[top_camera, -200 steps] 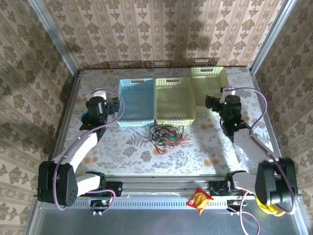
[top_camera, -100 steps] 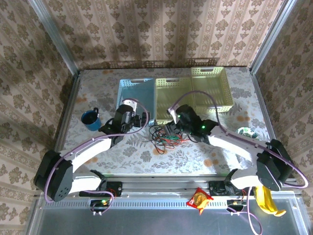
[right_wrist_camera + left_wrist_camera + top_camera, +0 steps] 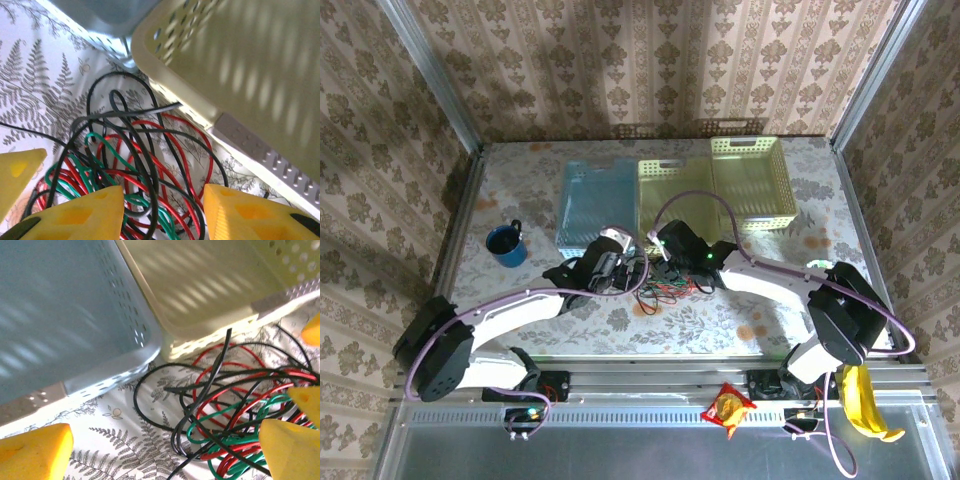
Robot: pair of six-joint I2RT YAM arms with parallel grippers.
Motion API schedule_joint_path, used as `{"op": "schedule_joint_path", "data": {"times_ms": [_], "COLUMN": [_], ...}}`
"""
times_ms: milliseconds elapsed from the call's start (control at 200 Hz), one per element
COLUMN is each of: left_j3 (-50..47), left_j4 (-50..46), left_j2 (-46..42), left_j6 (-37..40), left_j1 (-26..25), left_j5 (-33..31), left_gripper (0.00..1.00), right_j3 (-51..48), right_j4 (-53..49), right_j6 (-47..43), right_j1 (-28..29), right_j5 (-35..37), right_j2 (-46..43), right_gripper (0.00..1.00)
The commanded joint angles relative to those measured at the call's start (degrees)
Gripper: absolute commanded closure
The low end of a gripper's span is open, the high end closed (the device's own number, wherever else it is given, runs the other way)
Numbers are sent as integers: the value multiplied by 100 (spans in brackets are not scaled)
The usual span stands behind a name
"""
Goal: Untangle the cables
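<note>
Now both grippers converge on one knot. The cables (image 3: 667, 285) lie heaped on the table (image 3: 750, 315), just before the near walls of the blue basket (image 3: 588, 205) and the yellow basket (image 3: 678, 200). The left gripper (image 3: 630, 272) is spread wide, with the heap off-centre toward its right finger (image 3: 292, 447) (black loops reach mid-gap). The right gripper (image 3: 666, 258), likewise parted and holding nothing, is judged nearer: red, green and black strands pass directly between its fingers (image 3: 80, 212). No clear long axis.
</note>
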Motion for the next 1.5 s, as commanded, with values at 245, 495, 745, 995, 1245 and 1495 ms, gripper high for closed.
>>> {"op": "schedule_joint_path", "data": {"times_ms": [245, 495, 745, 995, 1245, 1495], "left_j3": [343, 349, 271, 360, 375, 363], "left_j4": [-224, -246, -173, -56, 147, 322], "left_j2": [691, 837, 857, 1155, 1446, 1817], "left_j6": [510, 529, 521, 588, 660, 722], "left_j1": [-122, -127, -120, -111, -22, 46], "left_j5": [685, 819, 711, 591, 700, 683], "left_gripper": [3, 3, 5, 9, 15, 16], "right_j3": [-142, -354, -373, -524, -775, -810], "right_j4": [188, 269, 398, 515, 568, 376], "right_j6": [226, 415, 451, 520, 574, 551], "right_j1": [-297, -456, -546, -727, -898, -1067], "right_j5": [-653, -1200, -1445, -1561, -1447, -1368], "right_j2": [21, 111, 255, 121, -394, -867], "right_gripper": [58, 60, 65, 83, 93, 97]}}
